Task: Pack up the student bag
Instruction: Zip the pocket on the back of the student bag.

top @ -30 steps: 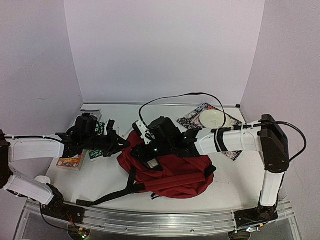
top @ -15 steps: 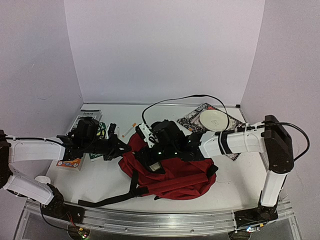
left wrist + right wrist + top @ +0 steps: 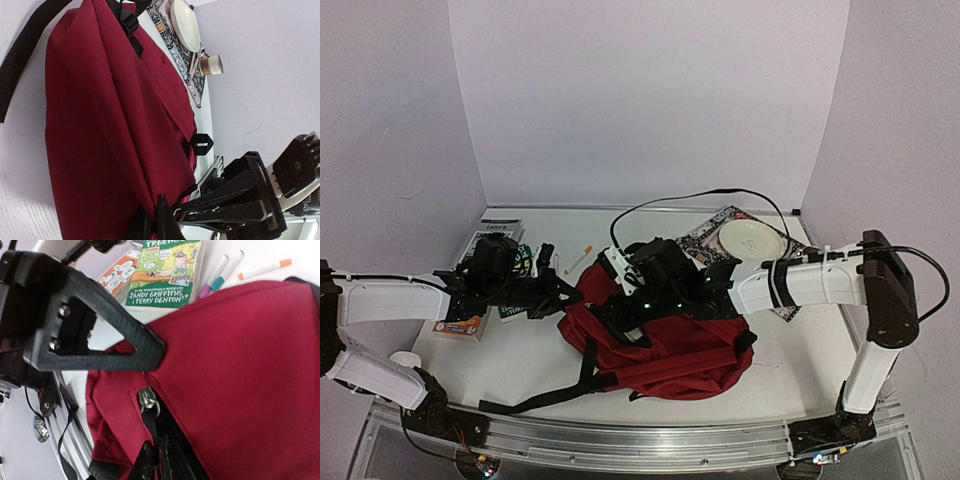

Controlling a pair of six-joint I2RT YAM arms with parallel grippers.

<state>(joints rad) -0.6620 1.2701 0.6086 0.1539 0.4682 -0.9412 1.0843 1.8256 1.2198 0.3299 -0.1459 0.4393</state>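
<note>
Two grippers meet at one corner of the bag

The red bag (image 3: 680,350) lies flat in the middle of the table, its long axis running across from the left arm's side toward the right arm's side. The left gripper (image 3: 152,222) is clamped on the red fabric at the bag's left corner. Just beside it, the right gripper (image 3: 155,459) has its fingers drawn together on what looks like the black zipper pull (image 3: 149,405). The zipper seam leads away from the left grip along the bag's edge, so I judge the right arm must draw the pull away from that anchor while the left keeps the cloth taut. A book (image 3: 165,270) and pens (image 3: 222,271) lie just past this corner, nearer the left arm.
</note>
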